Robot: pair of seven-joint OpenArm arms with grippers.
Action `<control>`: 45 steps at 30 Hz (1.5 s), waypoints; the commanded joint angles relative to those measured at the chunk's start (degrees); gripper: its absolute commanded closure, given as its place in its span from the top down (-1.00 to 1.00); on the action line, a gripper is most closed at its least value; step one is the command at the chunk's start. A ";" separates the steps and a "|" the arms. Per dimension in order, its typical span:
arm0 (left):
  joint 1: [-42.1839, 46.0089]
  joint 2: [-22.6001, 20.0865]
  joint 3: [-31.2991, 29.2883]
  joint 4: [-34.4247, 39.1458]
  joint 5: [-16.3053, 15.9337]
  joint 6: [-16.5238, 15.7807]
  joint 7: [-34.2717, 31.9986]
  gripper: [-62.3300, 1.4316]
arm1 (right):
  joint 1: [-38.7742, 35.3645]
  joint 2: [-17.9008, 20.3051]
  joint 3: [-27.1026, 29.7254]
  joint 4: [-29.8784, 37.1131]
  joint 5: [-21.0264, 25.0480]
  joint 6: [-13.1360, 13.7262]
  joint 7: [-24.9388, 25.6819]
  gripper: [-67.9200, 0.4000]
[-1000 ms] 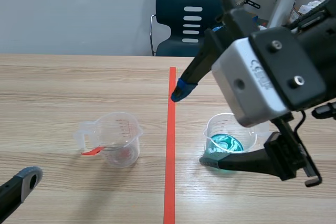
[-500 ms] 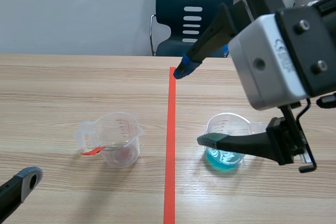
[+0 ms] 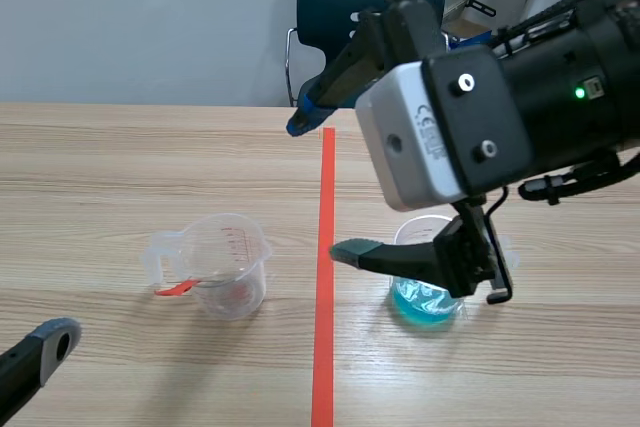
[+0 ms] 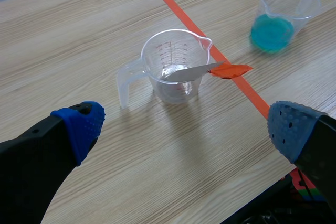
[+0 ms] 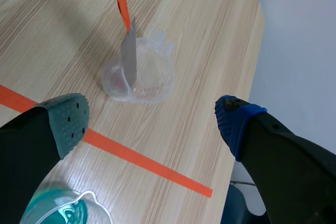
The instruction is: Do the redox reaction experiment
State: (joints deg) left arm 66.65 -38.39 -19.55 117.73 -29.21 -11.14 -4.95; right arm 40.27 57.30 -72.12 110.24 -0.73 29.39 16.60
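Clear cup holding orange-handled blade, beaker of blue liquid

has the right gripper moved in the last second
Yes. The right gripper swung left, away from the blue-liquid cup, and now reaches the orange tape line.

Clear plastic measuring cup, orange-handled metal blade jutting over its rim, well apart from clear cup of teal liquid, orange tape line between them, right gripper spread wide above that gap.
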 commanded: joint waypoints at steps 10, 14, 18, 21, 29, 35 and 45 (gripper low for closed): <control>-0.15 0.44 -0.46 0.52 -0.42 -0.20 -1.07 1.00 | -1.55 -7.78 0.13 -3.04 -2.58 0.00 -1.70 0.53; -0.15 0.44 -0.46 0.52 -0.42 -0.20 -1.07 1.00 | -1.55 -10.54 -0.31 -4.44 -2.95 0.39 -1.75 0.53; -0.15 0.44 -0.46 0.52 -0.42 -0.20 -1.07 1.00 | -1.55 -12.96 -1.70 -5.68 -2.97 0.61 -2.12 0.53; -0.15 0.44 -0.46 0.52 -0.42 -0.20 -1.07 1.00 | -1.55 -14.56 -3.58 -6.58 -2.97 0.61 -2.54 0.53; -0.15 0.44 -0.46 0.52 -0.42 -0.20 -1.07 1.00 | -1.55 -17.97 -6.38 -9.29 -3.19 0.39 -3.82 0.52; -0.15 0.44 -0.46 0.52 -0.42 -0.20 -1.07 1.00 | -1.53 -20.63 -6.38 -12.17 -3.82 0.37 -4.04 0.52; -0.15 0.44 -0.46 0.52 -0.42 -0.20 -1.07 1.00 | -1.53 -24.94 -6.38 -16.37 -3.85 0.42 -4.61 0.52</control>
State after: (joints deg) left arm 66.65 -38.39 -19.55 117.73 -29.21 -11.14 -4.95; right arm 37.91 32.75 -79.24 93.12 -4.82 30.26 11.60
